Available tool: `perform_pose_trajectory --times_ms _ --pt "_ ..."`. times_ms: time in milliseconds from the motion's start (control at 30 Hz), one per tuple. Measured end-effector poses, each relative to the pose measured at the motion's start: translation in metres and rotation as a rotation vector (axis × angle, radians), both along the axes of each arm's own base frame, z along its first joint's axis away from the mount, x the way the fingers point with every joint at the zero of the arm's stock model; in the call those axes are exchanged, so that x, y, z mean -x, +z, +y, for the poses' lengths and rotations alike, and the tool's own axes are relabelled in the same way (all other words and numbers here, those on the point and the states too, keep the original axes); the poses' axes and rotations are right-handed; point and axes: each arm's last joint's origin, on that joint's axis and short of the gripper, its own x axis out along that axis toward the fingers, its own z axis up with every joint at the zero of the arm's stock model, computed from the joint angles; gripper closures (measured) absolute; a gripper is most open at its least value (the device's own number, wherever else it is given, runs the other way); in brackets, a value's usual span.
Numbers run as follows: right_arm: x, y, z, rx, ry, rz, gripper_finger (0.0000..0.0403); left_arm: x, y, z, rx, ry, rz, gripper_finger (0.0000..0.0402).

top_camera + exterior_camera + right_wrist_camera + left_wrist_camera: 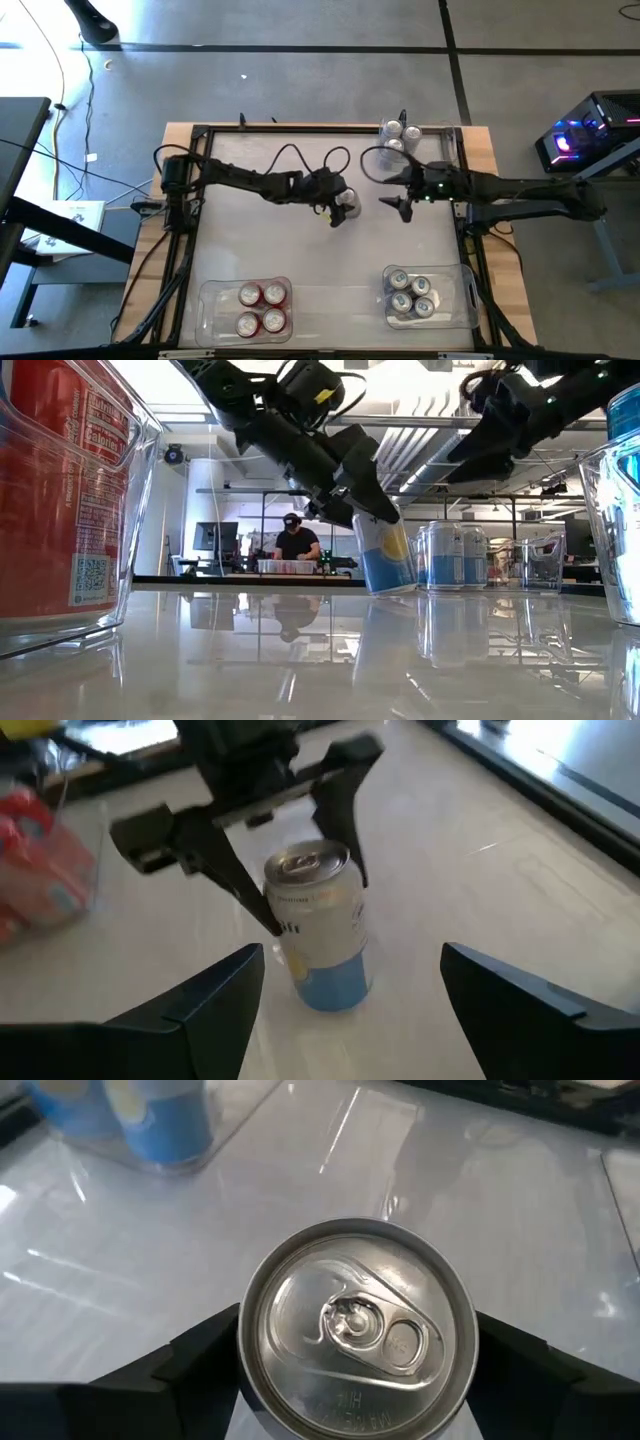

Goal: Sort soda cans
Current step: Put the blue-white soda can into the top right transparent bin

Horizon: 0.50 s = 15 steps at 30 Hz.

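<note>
My left gripper (pixel 343 207) is shut on a silver-white can with a blue base (pixel 388 555) near the middle of the table. The left wrist view looks down on the can's silver top (pixel 358 1325). My right gripper (pixel 399 207) is open and empty, a little toward the table's right of that can, which shows between its fingers in the right wrist view (pixel 320 925). More silver-white cans (pixel 397 135) stand at the back right. Red cans (pixel 262 308) stand in the front left bin, blue cans (pixel 411 295) in the front right bin. My left gripper pinches the can between its two fingers, one finger (pixel 238 885) on each side of the upper side wall (pixel 282 915), just below the rim. The fingers slant down from above and from the table's left. The can is tilted; whether its base (pixel 392 590) touches the table I cannot tell.
A clear bin (pixel 440 140) stands at the back right holding the silver-white cans. Clear bins hold the red cans (pixel 215 300) and the blue cans (pixel 465 295) at the near edge. Bare table lies between them. A person (pixel 297 540) sits in the room beyond.
</note>
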Motion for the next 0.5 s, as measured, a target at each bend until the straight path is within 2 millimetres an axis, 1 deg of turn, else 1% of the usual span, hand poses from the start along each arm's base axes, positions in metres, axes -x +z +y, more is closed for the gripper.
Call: perform_pose_trajectory --times_ms 133,200,300,400,500 --pt "-0.016 -0.008 -0.002 0.052 0.074 0.021 0.0103 -0.003 0.002 -0.002 -0.061 -0.055 0.013 0.0068" --pt "-0.023 -0.011 -0.002 0.076 0.101 0.012 0.0103 -0.006 0.007 -0.004 -0.070 -0.069 0.009 0.0055" --pt "-0.030 -0.015 -0.003 0.102 0.122 0.017 0.0103 -0.011 0.018 -0.009 -0.108 -0.096 0.009 0.0049" --pt "-0.033 -0.018 -0.004 0.114 0.131 0.028 0.0103 -0.014 0.029 -0.017 -0.162 -0.111 0.060 0.0049" --pt "-0.036 -0.021 -0.004 0.127 0.147 0.041 0.0103 -0.016 0.038 -0.026 -0.230 -0.082 0.119 0.0048"
